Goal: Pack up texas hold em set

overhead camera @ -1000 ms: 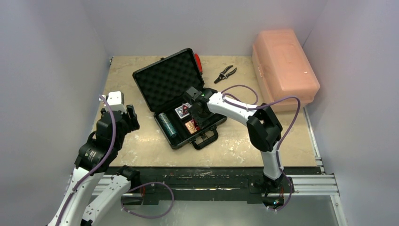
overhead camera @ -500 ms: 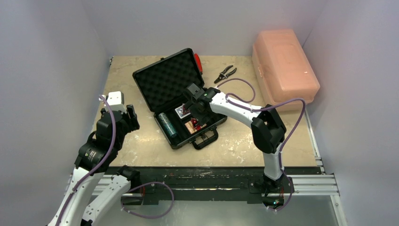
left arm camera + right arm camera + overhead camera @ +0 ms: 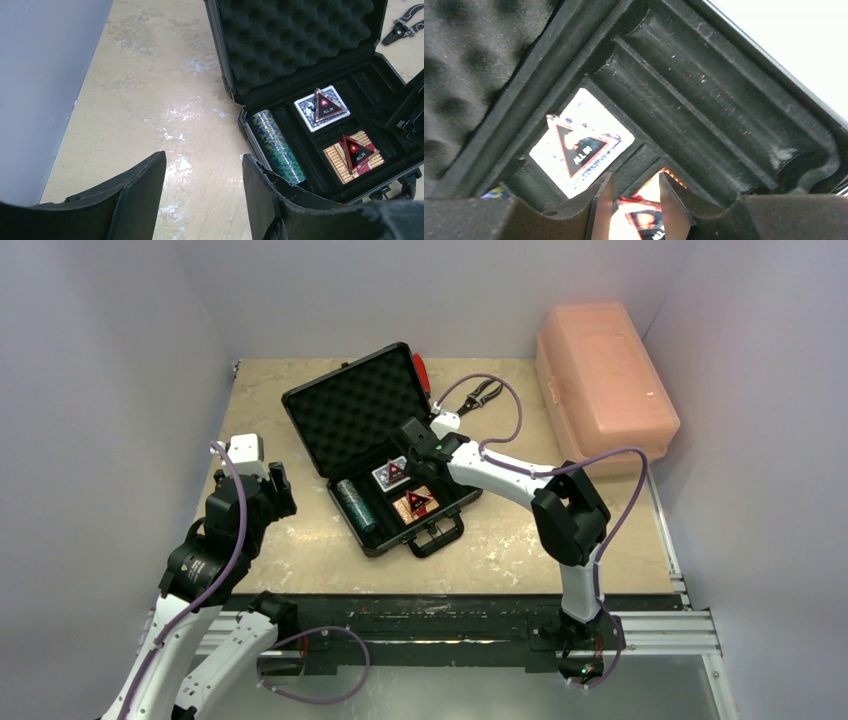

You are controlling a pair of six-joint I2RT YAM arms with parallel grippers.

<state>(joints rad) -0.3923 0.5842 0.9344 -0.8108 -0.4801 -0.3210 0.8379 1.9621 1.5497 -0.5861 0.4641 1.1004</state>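
The case (image 3: 350, 410) lies open near the middle of the table (image 3: 500, 530), with its foam-lined lid swung toward the far left and its handle (image 3: 437, 537) facing the arms. In the base, a chip roll (image 3: 277, 147) fills the long slot on the left. Beside it the blue deck (image 3: 312, 107) sits in the far pocket and the orange deck (image 3: 350, 162) in the near one. A red-black triangle (image 3: 326, 106) marked ALL IN lies flat on the blue deck, and a second triangle (image 3: 356, 151) lies on the orange deck, one corner reaching past the deck's edge. To the right of the decks run long moulded troughs (image 3: 704, 100). The right gripper (image 3: 635, 177) hangs over the far right part of the base, close to the hinge. Its fingers (image 3: 674, 210) stand a little apart and hold nothing, and the orange deck shows through the gap below them. The left gripper (image 3: 204, 157) hovers over bare table well to the left of the case, its jaws spread and empty. Behind the lid's right corner lies a red-handled tool (image 3: 421, 372), just beside the case. Pliers (image 3: 480, 395) lie a little further right, with the right arm's purple cable (image 3: 510, 405) looping around them. A pink box (image 3: 605, 375) stands at the far right edge of the table, well apart from the case.
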